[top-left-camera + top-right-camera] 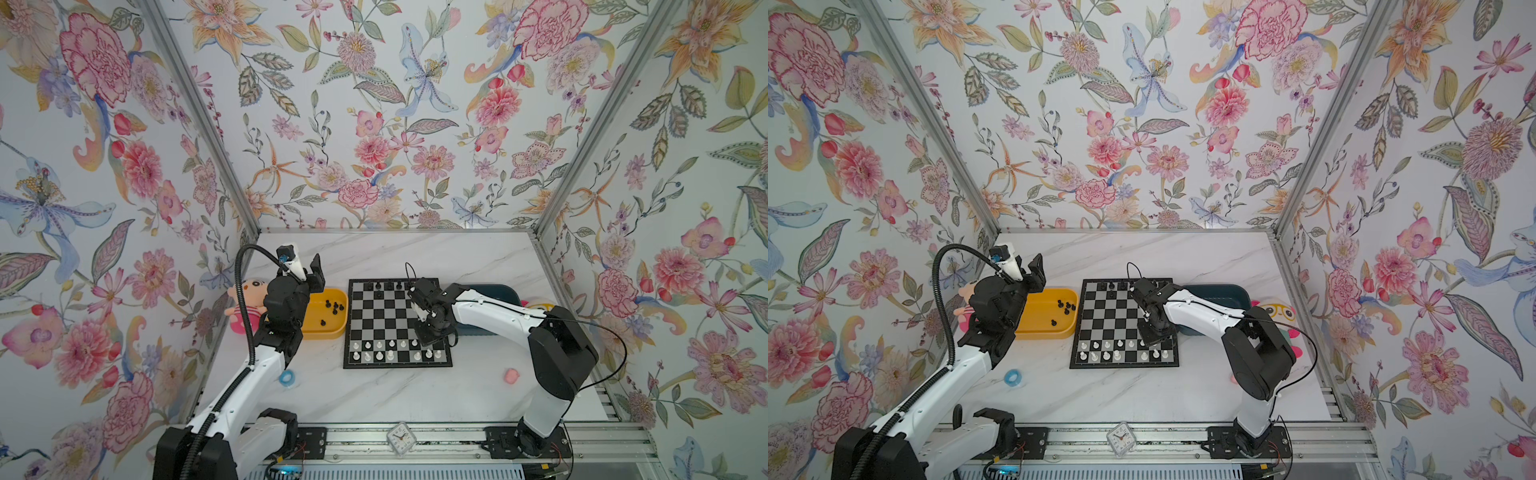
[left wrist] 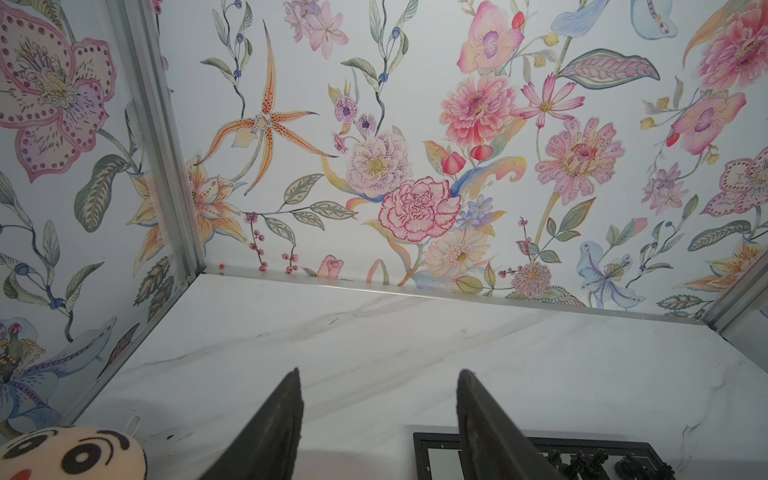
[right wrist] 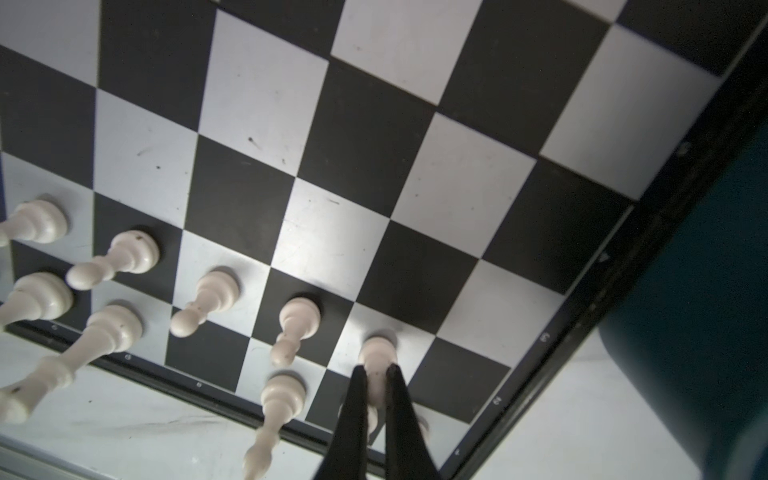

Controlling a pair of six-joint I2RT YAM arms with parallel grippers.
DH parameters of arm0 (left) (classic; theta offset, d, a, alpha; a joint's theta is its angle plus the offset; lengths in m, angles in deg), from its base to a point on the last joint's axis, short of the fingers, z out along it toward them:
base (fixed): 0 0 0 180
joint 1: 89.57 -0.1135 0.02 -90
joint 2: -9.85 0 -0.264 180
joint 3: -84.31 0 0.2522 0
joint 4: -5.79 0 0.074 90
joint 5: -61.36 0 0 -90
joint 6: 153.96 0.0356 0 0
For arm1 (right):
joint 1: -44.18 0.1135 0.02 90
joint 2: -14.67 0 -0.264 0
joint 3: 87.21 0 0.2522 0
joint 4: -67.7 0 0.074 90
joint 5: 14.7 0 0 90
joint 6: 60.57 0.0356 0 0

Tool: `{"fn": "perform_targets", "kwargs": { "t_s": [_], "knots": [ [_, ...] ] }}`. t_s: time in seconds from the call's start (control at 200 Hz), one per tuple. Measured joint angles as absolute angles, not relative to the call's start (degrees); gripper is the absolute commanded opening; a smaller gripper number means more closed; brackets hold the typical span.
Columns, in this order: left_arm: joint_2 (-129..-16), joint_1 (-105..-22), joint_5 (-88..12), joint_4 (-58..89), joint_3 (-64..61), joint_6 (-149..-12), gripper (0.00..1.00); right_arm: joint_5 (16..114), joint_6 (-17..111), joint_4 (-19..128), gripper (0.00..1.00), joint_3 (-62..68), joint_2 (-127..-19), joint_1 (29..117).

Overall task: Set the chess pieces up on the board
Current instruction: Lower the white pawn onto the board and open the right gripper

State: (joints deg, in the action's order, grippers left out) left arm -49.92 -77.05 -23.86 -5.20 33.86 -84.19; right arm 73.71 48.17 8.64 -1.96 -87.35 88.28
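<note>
Occluded, cropped and unresolved regions.
Behind the right arm (image 1: 490,309) in both top views: part of the dark blue tray (image 1: 500,291) and of a plush toy (image 1: 1277,311); under the right gripper (image 1: 430,336), the white piece (image 3: 376,353) pinched there, its kind unreadable. In the left wrist view, cropped by the frame edge: the board (image 2: 440,457), black pieces (image 2: 582,459), a second plush face (image 2: 70,455). Too small to identify: pink lump (image 1: 512,376).

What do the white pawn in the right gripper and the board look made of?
White pawn: probably moulded plastic, smooth ivory, faint sheen, dark specks. Board: silvery squares show soft glare and scuffs, so coated metal or laminate; cannot tell which.
</note>
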Motion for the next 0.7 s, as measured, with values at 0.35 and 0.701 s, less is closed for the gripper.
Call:
{"fn": "perform_targets", "kwargs": {
  "t_s": [0.35,0.701],
  "knots": [
    [-49.70,-77.05,-23.88,-5.20,34.28,-84.36,0.60,73.34,48.37,9.27,0.07,-2.38,-87.35,88.28],
    [-49.70,-77.05,-23.88,-5.20,34.28,-84.36,0.60,72.67,48.83,9.71,0.23,-2.71,-87.33,88.28]
  ]
}}
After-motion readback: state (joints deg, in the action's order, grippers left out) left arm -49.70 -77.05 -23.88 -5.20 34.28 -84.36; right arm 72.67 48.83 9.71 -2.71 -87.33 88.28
